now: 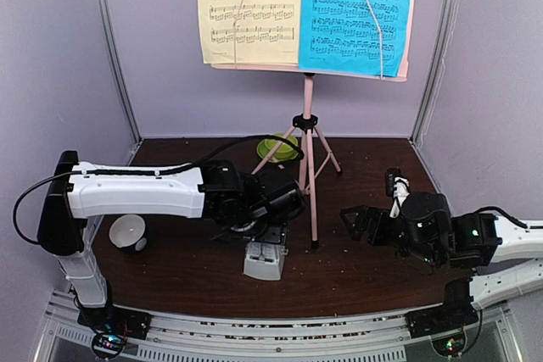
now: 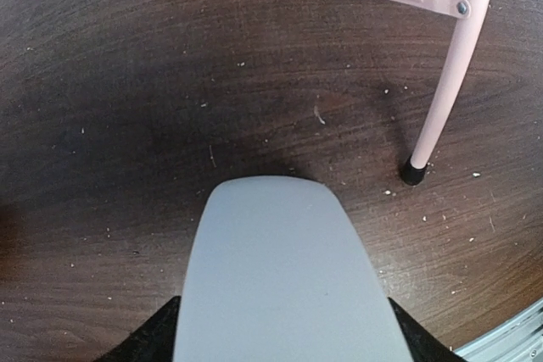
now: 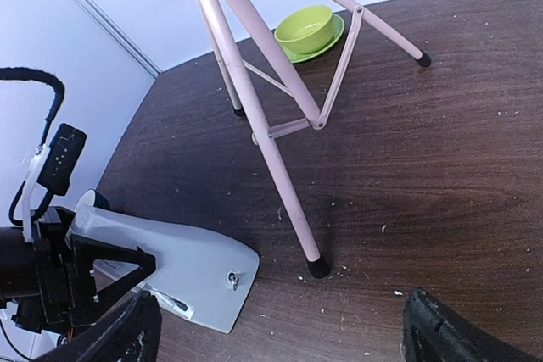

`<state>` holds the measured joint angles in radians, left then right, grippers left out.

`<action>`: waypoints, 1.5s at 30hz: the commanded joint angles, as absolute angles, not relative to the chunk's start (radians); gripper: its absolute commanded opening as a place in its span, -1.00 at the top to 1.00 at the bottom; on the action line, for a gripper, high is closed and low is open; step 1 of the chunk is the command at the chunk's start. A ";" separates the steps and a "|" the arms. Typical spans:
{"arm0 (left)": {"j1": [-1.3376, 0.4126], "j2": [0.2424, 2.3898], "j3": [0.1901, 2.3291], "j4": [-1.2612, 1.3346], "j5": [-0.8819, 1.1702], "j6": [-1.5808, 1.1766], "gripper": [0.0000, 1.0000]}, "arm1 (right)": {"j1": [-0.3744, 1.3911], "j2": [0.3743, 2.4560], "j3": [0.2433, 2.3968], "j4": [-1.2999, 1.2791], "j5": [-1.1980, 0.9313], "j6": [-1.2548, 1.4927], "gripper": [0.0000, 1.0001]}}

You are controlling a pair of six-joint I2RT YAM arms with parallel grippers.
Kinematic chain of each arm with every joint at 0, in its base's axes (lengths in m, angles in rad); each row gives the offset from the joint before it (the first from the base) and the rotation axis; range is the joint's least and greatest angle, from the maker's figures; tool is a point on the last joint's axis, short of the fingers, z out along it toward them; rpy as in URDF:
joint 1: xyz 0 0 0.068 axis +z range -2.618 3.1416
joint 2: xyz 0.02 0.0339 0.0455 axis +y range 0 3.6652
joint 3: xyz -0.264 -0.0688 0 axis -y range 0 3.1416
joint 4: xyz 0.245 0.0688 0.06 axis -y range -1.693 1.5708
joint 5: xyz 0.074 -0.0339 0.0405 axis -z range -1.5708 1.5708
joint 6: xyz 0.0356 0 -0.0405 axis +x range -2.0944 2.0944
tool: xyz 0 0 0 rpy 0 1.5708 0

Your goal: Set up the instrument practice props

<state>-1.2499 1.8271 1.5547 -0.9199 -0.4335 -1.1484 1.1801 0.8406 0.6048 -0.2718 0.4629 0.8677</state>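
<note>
Metronome point(image 2: 276, 277): grey-white, tapered, rounded top | left pincer point(image 2: 280, 343) straddles it, grip unclear | right pincer point(image 1: 355, 223) open

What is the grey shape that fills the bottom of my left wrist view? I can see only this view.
Observer: It is the metronome. The left hand straddles it, just left of the pink stand.
Operator: Are there pages on the stand?
Observer: Yes. A yellow page and a blue page sit side by side at its top.
Operator: Where is the right hand?
Observer: The right hand is to the right of the stand, open and empty.
</note>
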 commanded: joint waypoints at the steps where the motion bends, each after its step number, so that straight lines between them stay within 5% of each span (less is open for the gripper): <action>1: -1.239 1.819 1.555 -0.913 -0.445 -1.152 -0.50 | 1.175 0.850 0.590 -0.225 0.418 0.831 -1.00; 8: -1.201 1.759 1.438 -0.747 -0.403 -1.029 -0.49 | 1.169 0.887 0.569 -0.143 0.321 0.812 -1.00; 15: -1.192 1.752 1.455 -0.711 -0.348 -0.936 -0.20 | 1.161 0.949 0.519 -0.017 0.245 0.834 -0.94; 18: -1.193 1.730 1.455 -0.697 -0.344 -0.900 0.12 | 1.161 0.994 0.499 0.043 0.212 0.840 -0.82; 28: -1.197 1.580 1.415 -0.625 -0.418 -0.808 0.45 | 1.160 1.148 0.475 0.240 0.166 0.793 -0.31; 45: -1.219 1.490 1.407 -0.574 -0.454 -0.754 0.53 | 1.161 1.387 0.637 0.439 0.084 0.863 -0.15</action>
<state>-1.2125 1.5539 1.3964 -0.6968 -0.4152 -0.7830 1.1652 1.3579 0.5873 0.3958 0.1081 0.8589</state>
